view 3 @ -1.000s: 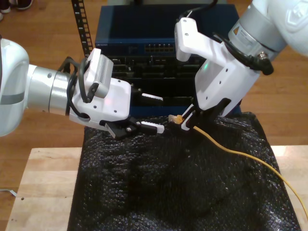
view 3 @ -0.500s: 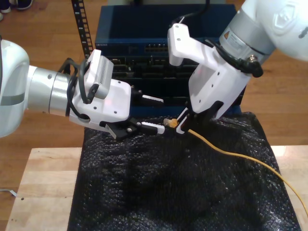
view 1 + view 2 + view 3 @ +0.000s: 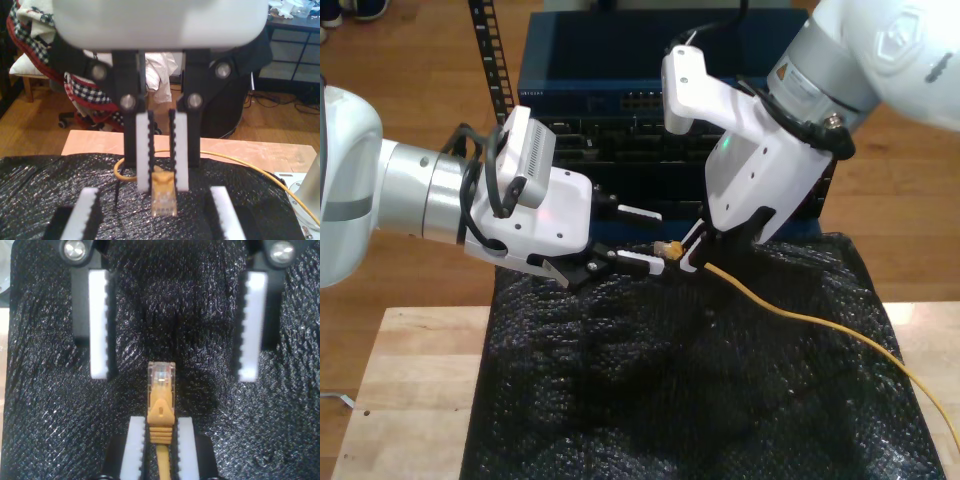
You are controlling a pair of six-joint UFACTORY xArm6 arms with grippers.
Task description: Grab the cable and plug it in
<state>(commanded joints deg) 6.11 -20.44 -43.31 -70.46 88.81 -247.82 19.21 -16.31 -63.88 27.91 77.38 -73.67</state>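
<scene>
1. First wrist view: my first gripper (image 3: 155,212), fingers apart, faces my second gripper (image 3: 162,186), whose fingers are clamped on the cable (image 3: 235,161) behind its plug (image 3: 164,201).
2. Second wrist view: the plug lies between the spread fingers, touching neither.
3. Exterior view: over the black wrap (image 3: 720,400), the plug has shifted toward the exterior view's left. Handover looks ready.

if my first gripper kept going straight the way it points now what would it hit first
Most likely the cable plug. My first gripper is open, aimed at my second gripper, which is shut on the cable with the plug facing it. The plug tip would probably pass between the open fingers first, though depth is hard to judge.
</scene>
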